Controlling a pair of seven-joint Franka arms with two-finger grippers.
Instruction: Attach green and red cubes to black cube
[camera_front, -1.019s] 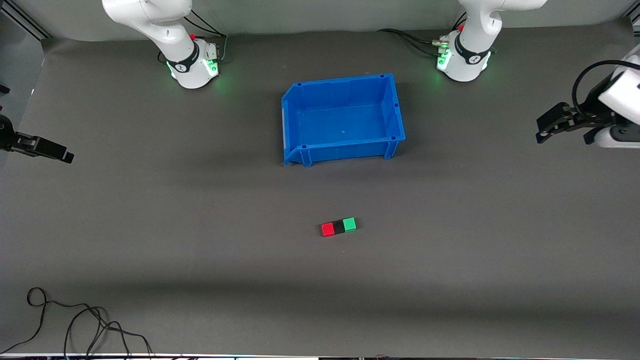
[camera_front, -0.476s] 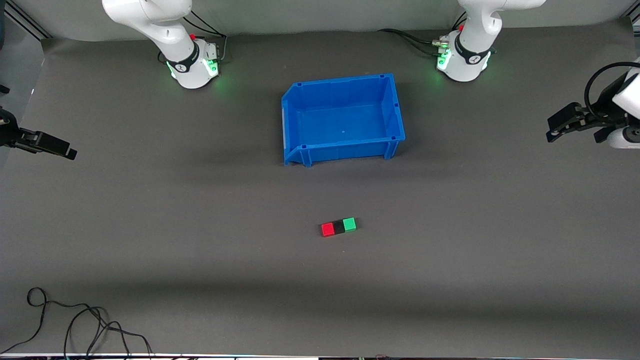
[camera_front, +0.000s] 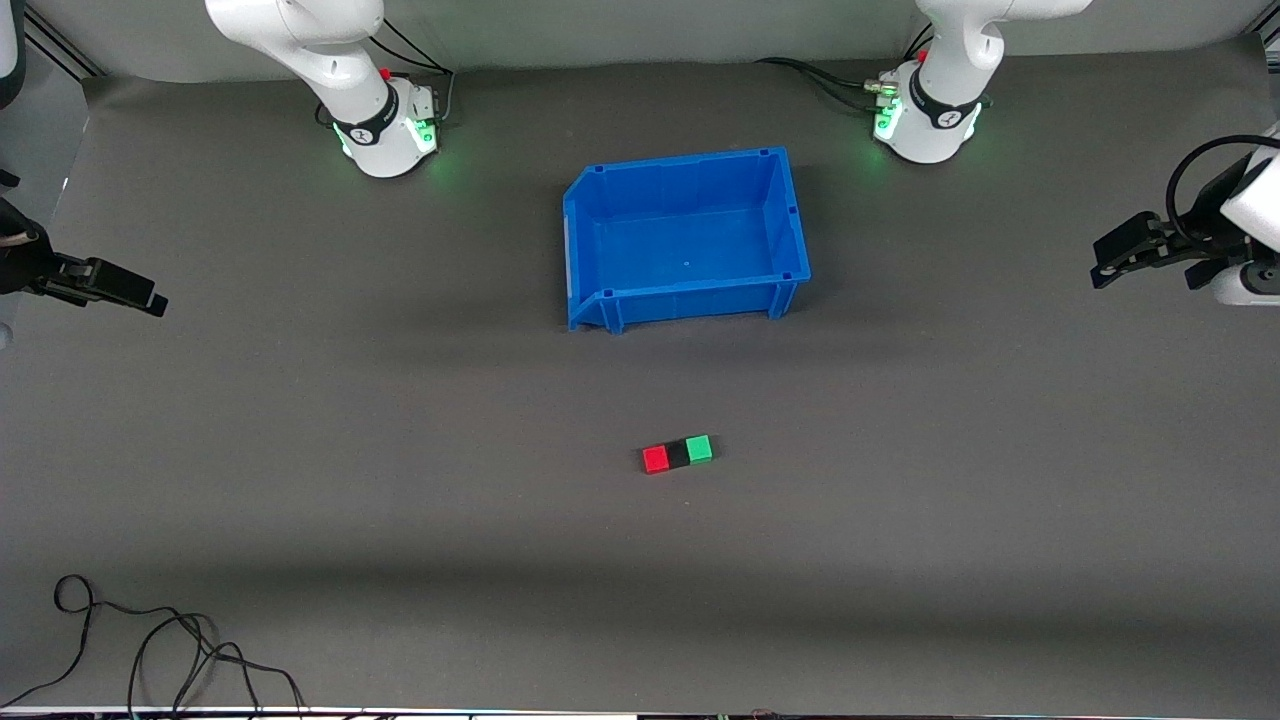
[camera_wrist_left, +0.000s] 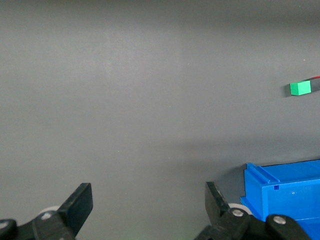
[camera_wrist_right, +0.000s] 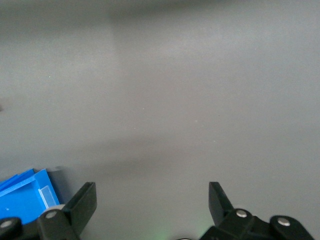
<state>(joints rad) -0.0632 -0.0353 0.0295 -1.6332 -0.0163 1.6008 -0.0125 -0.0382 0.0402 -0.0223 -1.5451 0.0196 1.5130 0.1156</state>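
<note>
The red cube (camera_front: 655, 459), the black cube (camera_front: 678, 454) and the green cube (camera_front: 699, 448) lie touching in one row on the table, black in the middle, nearer to the front camera than the blue bin. The green cube also shows in the left wrist view (camera_wrist_left: 300, 88). My left gripper (camera_front: 1103, 267) is open and empty in the air at the left arm's end of the table; its jaws show wide apart in the left wrist view (camera_wrist_left: 149, 200). My right gripper (camera_front: 155, 301) is open and empty in the air at the right arm's end (camera_wrist_right: 152, 200).
An empty blue bin (camera_front: 790, 215) stands at the table's middle between the two arm bases; a corner shows in the left wrist view (camera_wrist_left: 280, 192) and the right wrist view (camera_wrist_right: 25, 197). A loose black cable (camera_front: 150, 640) lies at the front corner at the right arm's end.
The left gripper has drawn back toward the table's end and settled. The right gripper has shifted slightly toward the table's middle. The three cubes have not moved.
</note>
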